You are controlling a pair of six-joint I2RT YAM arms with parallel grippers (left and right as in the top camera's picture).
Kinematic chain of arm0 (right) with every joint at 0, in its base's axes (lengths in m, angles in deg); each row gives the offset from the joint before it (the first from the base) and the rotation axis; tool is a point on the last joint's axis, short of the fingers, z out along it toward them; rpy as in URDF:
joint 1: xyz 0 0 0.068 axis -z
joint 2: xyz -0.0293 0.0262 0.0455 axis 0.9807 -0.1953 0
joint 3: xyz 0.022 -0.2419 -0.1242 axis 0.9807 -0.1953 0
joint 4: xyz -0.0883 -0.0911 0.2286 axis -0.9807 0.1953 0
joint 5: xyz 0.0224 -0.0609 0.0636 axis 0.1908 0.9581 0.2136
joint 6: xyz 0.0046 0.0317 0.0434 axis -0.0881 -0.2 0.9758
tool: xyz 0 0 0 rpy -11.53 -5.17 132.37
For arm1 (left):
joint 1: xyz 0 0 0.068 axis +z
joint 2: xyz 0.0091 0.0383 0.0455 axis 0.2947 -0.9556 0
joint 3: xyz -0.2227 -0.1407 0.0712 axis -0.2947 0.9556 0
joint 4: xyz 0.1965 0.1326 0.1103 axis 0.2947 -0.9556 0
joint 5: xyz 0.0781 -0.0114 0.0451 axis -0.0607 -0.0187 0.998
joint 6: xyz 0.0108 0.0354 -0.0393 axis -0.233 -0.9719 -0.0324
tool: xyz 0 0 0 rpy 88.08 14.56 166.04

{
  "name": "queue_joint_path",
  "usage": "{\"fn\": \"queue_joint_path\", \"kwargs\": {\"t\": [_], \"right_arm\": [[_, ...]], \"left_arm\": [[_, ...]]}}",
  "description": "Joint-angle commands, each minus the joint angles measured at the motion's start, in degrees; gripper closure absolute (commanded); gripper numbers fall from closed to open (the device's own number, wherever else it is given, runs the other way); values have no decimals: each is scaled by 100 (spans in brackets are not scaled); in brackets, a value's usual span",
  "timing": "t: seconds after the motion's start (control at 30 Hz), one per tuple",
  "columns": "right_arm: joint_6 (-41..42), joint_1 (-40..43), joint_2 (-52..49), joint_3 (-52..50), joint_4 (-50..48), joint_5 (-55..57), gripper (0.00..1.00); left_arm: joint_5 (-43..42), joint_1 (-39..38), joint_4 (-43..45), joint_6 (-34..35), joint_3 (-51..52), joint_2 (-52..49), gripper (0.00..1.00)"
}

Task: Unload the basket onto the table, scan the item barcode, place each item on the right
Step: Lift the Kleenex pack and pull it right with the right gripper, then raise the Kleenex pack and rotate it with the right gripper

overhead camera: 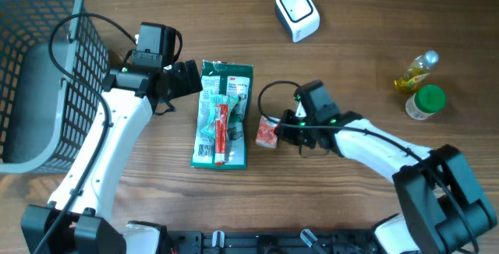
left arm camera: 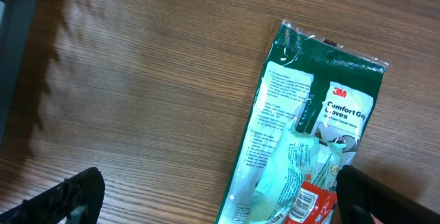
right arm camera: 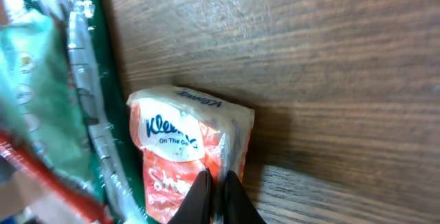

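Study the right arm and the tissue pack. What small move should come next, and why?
Probably a short lift straight up. The right fingers are shut and seem to pinch the wrapper of the tissue pack, yet the pack lies flat on the table, right beside the gloves pack. The scanner stands well away, so the pack must clear the wood first.

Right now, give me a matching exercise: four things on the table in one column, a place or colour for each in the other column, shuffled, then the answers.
1. scanner
2. basket
3. tissue pack
4. gloves packet

A. far left, grey
B. pinched in the right gripper
C. far side, white
D. middle, lying flat, green

Pairs: 1-C, 2-A, 3-B, 4-D.
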State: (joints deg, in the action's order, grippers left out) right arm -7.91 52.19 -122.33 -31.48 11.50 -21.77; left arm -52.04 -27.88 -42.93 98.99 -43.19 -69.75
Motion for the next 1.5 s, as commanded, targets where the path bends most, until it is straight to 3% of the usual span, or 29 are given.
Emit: {"fn": "queue_joint_path", "kwargs": {"t": [0.0, 0.83, 1.47], "right_arm": [[-807, 219, 149, -66, -2, -1132, 96], [-3049, 693, 527, -66, -136, -5991, 95], [-2577, 693, 1919, -68, -181, -6328, 95]], "left_arm": [[50, 26, -4, -70, -90, 48, 0], [50, 26, -4, -70, -90, 48, 0], [52, 26, -7, -70, -90, 48, 0]]}}
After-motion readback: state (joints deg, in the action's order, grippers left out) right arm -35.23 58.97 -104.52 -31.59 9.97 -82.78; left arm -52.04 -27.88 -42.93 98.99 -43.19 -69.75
